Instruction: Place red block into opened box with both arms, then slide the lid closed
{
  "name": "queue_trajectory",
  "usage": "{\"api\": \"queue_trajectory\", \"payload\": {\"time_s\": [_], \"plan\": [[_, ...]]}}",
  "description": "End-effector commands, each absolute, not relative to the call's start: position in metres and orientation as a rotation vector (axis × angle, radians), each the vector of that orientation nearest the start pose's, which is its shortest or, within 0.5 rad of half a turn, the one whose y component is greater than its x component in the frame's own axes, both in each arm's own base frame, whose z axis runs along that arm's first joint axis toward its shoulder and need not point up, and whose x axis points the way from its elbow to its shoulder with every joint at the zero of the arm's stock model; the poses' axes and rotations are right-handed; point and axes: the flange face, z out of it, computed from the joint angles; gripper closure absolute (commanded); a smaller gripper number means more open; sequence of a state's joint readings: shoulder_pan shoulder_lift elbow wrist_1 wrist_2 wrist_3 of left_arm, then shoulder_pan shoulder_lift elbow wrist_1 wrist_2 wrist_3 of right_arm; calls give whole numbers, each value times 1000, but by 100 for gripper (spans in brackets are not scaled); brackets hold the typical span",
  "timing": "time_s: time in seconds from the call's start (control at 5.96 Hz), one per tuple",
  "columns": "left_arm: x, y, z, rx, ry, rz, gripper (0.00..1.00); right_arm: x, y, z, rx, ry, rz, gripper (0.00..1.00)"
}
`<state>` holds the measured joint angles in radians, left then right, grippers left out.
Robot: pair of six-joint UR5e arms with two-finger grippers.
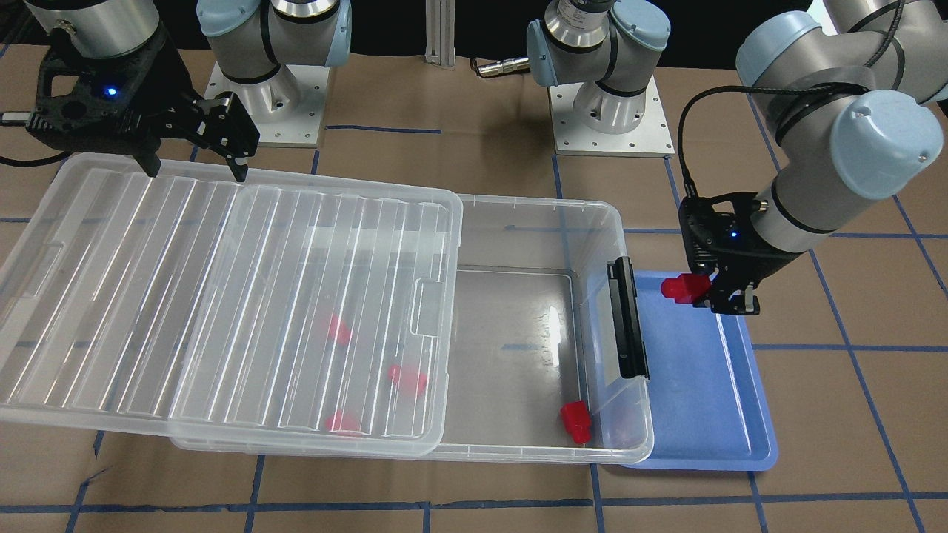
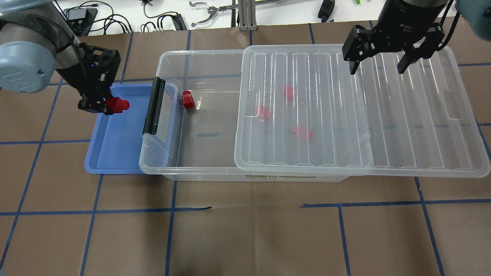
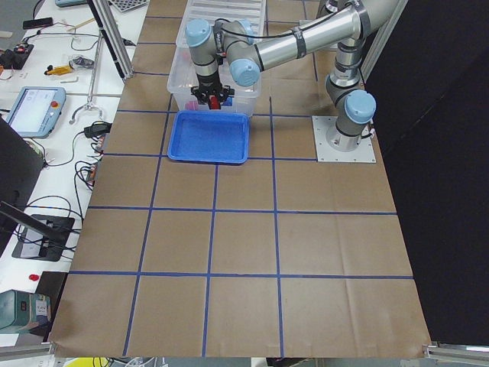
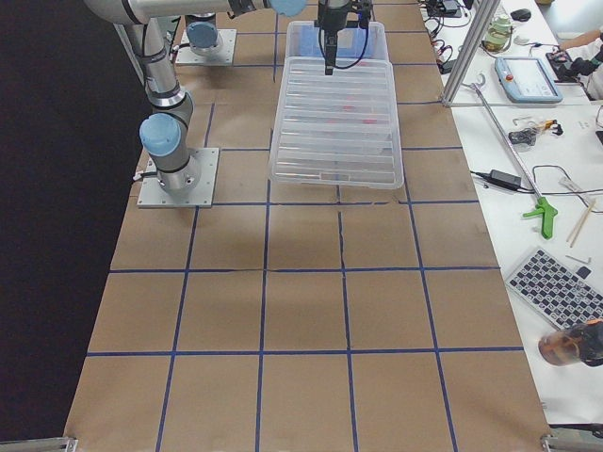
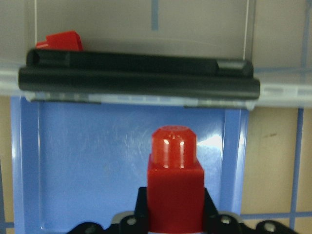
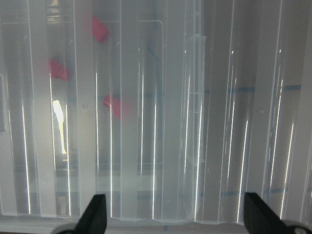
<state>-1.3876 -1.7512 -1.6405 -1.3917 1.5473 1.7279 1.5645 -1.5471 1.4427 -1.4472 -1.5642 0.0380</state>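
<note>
My left gripper point(image 2: 109, 105) is shut on a red block point(image 2: 119, 104), held over the far end of the blue tray, short of the box's black latch bar point(image 2: 153, 106). In the left wrist view the block point(image 5: 174, 180) points stub-first at the latch point(image 5: 136, 73). The clear box point(image 2: 203, 57) is half open. One red block point(image 2: 188, 99) lies uncovered near the latch and three more show through the lid point(image 2: 383, 126). The lid covers the box's right half and overhangs its end. My right gripper point(image 2: 376, 69) hangs open above the lid's far edge, holding nothing.
A blue tray point(image 2: 115, 149) lies against the box's latch end, under my left gripper. Brown paper with blue tape lines covers the table. The arm bases point(image 1: 266, 104) stand behind the box. Cables and tools lie beyond the table's far edge.
</note>
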Motion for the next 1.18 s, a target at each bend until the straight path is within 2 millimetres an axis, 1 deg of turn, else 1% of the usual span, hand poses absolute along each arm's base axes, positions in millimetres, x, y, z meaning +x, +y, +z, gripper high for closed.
{"api": "queue_trajectory", "payload": {"time_s": [0.0,0.17,0.34,0.5,0.67,0.84,1.01], "plan": [[-114,-557,385,2126,2398,-2,100,133,-496,524,68,3124,98,0],[-153,-558,382,2114,2397,1,100,133,-498,523,70,3123,99,0],[-181,-558,375,2148,2377,16,100,133,-498,522,70,3123,101,0],[-185,-560,355,2158,2388,50,99,133,-499,522,70,3125,104,0],[-185,-570,316,2174,2392,92,99,132,-499,522,70,3126,101,0],[-192,-580,288,2180,2380,92,99,133,-499,522,70,3125,101,0],[-196,-580,265,2194,2382,95,99,129,-501,524,77,3126,94,0]]}}
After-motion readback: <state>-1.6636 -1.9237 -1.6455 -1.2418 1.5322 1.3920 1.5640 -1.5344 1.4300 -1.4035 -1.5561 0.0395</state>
